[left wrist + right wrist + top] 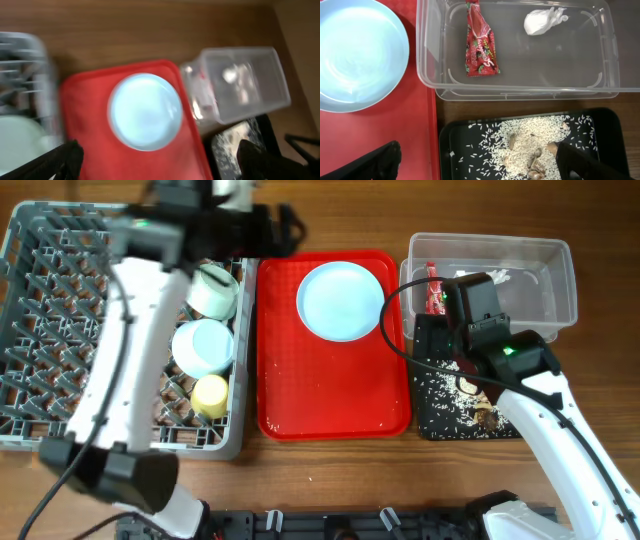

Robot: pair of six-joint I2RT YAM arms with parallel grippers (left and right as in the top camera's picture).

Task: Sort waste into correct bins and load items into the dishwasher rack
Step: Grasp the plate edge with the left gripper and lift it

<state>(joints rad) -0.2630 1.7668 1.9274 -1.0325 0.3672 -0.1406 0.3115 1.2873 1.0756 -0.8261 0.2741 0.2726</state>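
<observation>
At 9 o'clock on the counter (330, 475) stands the dishwasher rack (50, 330). Its 3 o'clock column holds the small blue bowl (203, 345) and, toward 6 o'clock, the yellow cup (210, 395), seated between pegs, presumably to stop them rolling. The left claw (159, 147), fingers wide apart and empty, hangs near the rack's 1 o'clock corner, facing the red tray (300, 400). The pale blue plate (340, 300) lies flat at the red tray's 12 o'clock end, the 1 dish seen outside the rack. At 2 o'clock the clear tub (565, 280) holds the red wrapper (481, 42) and the white tissue (544, 21), dry waste kept apart from food. At its 6 o'clock the black tray (610, 130) collects the rice and scraps (525, 145). The right claw (477, 146), fingers apart and empty, hovers above that tray.
</observation>
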